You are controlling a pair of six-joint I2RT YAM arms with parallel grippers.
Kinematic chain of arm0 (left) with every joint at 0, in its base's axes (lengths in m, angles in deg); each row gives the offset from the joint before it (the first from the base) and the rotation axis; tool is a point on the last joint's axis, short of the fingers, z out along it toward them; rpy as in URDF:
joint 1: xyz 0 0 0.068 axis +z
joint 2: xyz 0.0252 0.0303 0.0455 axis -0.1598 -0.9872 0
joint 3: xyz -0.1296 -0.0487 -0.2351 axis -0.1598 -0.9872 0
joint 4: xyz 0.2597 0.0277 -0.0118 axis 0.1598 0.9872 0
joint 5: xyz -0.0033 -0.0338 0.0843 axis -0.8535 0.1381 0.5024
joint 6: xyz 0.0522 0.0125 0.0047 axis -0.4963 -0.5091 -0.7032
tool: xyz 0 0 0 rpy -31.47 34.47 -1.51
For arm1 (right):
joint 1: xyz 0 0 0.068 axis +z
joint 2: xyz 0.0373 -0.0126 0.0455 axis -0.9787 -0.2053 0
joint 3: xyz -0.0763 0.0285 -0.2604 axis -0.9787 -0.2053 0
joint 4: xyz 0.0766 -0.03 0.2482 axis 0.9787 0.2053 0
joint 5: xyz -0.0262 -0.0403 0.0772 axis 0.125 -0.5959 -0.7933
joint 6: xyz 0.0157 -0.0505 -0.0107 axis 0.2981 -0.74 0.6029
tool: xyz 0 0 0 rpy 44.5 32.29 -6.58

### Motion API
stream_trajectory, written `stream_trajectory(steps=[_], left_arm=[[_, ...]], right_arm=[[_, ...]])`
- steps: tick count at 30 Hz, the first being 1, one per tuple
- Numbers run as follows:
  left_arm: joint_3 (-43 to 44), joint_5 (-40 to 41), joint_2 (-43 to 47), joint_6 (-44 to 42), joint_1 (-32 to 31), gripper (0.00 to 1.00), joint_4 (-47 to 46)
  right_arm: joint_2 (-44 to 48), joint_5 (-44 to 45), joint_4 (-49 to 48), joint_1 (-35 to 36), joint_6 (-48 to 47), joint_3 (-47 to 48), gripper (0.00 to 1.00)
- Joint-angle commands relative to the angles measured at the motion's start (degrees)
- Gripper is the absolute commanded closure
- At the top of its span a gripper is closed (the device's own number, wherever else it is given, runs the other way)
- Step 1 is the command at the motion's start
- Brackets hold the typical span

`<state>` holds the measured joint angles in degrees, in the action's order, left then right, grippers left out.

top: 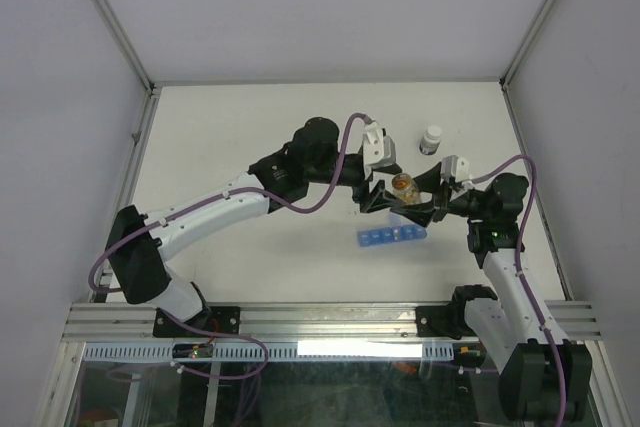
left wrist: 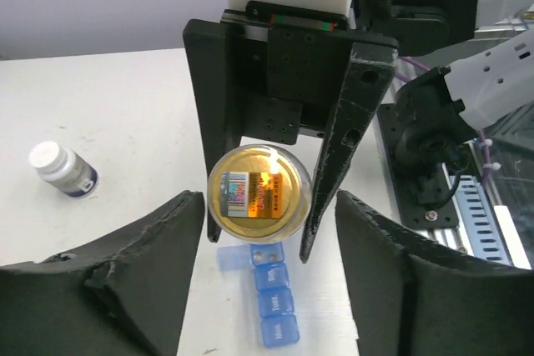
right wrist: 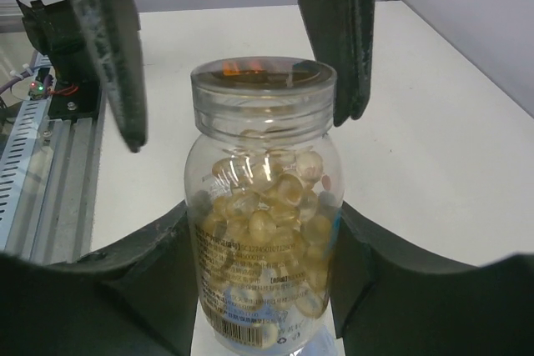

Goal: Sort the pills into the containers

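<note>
My right gripper point(top: 422, 197) point(right wrist: 263, 214) is shut on a clear bottle point(top: 404, 187) point(right wrist: 263, 231) full of amber pills point(right wrist: 275, 198). It holds the bottle above the table, over the end of the blue pill organizer point(top: 390, 237) point(left wrist: 277, 310). The bottle's round gold end with a barcode label point(left wrist: 259, 193) faces the left wrist camera. My left gripper point(top: 378, 194) point(left wrist: 269, 206) is open, with its fingers point(right wrist: 108, 56) on either side of the bottle's threaded neck. A middle compartment of the organizer is open and holds two small pills point(left wrist: 265, 255). The other lids are shut.
A small white-capped bottle with a dark band point(top: 431, 139) point(left wrist: 62, 168) stands on the table beyond the grippers. White walls and metal posts close in the table on three sides. The arm bases and a rail run along the near edge.
</note>
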<state>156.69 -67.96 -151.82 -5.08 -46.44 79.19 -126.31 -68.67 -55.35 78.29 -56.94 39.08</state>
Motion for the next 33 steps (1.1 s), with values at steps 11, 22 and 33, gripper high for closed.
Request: stream_trajectory(steps=[11,22,33], left_arm=[[-15.6,11.5,15.3,22.6,1.2,0.01,-24.4],[-12.1,23.0,10.9,25.0,-3.9,0.02,-18.7],[-7.6,24.0,6.6,24.1,-5.9,0.26,-15.0]], right_arm=[[-0.2,0.8,-0.8,0.1,1.6,1.9,1.0],[-0.3,0.9,-0.6,0.0,1.4,1.9,1.0],[-0.4,1.0,-0.5,0.0,1.3,1.9,1.0]])
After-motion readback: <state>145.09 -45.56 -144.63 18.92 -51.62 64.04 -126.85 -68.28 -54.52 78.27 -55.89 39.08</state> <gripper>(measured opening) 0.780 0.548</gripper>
